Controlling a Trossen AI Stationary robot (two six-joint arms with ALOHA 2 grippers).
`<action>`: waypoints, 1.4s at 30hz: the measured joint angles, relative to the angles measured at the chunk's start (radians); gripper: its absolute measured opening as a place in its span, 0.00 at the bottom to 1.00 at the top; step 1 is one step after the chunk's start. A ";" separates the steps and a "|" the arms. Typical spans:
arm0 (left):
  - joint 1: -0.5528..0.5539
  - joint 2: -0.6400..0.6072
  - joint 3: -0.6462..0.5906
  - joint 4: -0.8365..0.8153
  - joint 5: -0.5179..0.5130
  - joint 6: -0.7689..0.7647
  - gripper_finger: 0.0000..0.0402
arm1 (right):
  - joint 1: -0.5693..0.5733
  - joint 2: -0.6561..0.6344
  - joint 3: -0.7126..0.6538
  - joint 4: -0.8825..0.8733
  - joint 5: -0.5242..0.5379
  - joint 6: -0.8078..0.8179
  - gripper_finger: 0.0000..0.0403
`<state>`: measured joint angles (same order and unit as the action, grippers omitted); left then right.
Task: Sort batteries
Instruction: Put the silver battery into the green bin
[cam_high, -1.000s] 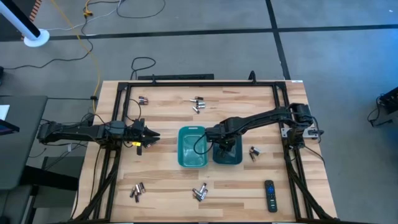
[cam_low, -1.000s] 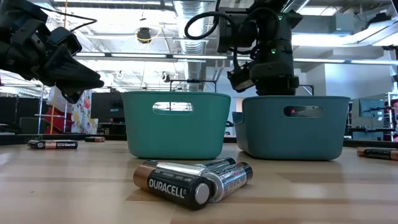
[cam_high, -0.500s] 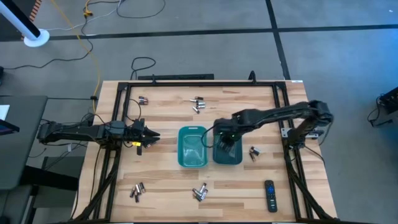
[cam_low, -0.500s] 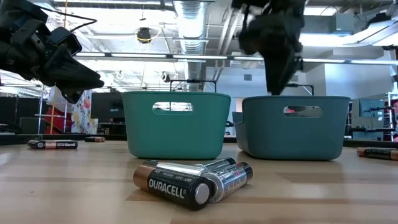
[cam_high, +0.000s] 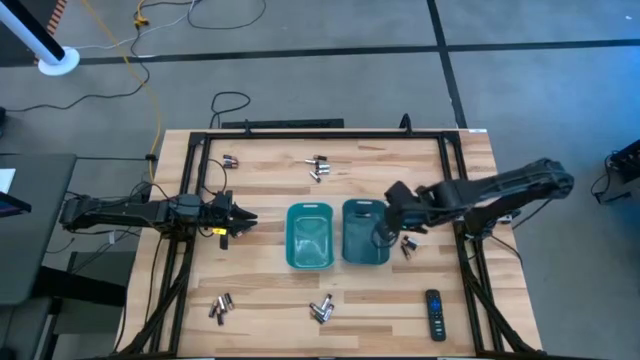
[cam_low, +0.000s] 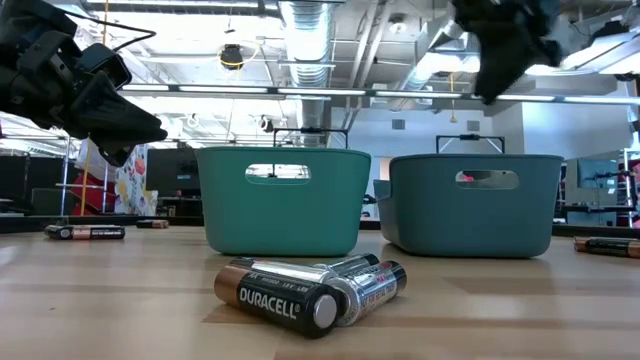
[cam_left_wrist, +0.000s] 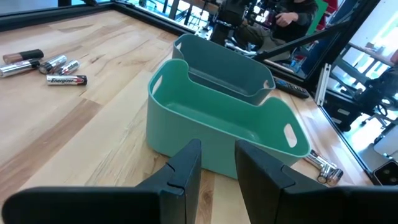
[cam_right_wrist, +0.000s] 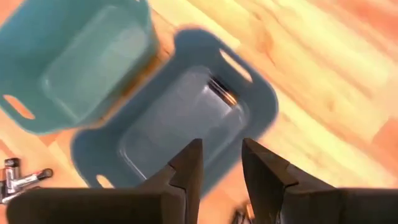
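Two teal bins stand side by side mid-table: a lighter one (cam_high: 309, 236) and a darker one (cam_high: 363, 232). One dark battery (cam_right_wrist: 222, 93) lies on the darker bin's floor by a wall. Small clusters of batteries lie on the wood: far left (cam_high: 229, 160), far middle (cam_high: 318, 167), near left (cam_high: 220, 307), near middle (cam_high: 322, 310), and right of the darker bin (cam_high: 407, 245). My right gripper (cam_right_wrist: 221, 149) hangs open and empty above the darker bin's right rim. My left gripper (cam_left_wrist: 217, 149) waits open at the table's left side, pointing at the lighter bin.
A black remote control (cam_high: 433, 314) lies near the front right corner. A black metal frame (cam_high: 320, 134) runs around the table's edges. Bare wood lies between the bins and the battery clusters.
My right gripper has risen out of the darker bin and drawn back toward the table's right edge, rolling as it went. It now hangs high over that bin's right rim. The bins and the batteries on the table have stayed where they were.
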<state>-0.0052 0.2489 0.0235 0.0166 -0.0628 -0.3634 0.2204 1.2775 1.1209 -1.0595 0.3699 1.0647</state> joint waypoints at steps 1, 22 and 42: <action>0.000 0.000 0.000 0.000 0.000 0.000 0.23 | 0.009 -0.017 -0.028 0.000 0.000 0.032 0.31; 0.000 0.006 0.162 -0.146 -0.076 0.014 0.19 | 0.033 -0.407 -0.526 0.541 0.028 -0.074 0.31; 0.001 0.423 0.667 -0.709 -0.096 -0.172 0.02 | -0.059 -0.630 -0.589 0.536 0.029 -0.192 0.31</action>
<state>-0.0044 0.6721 0.6906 -0.6922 -0.1583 -0.5358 0.1616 0.6476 0.5316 -0.5232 0.3992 0.8727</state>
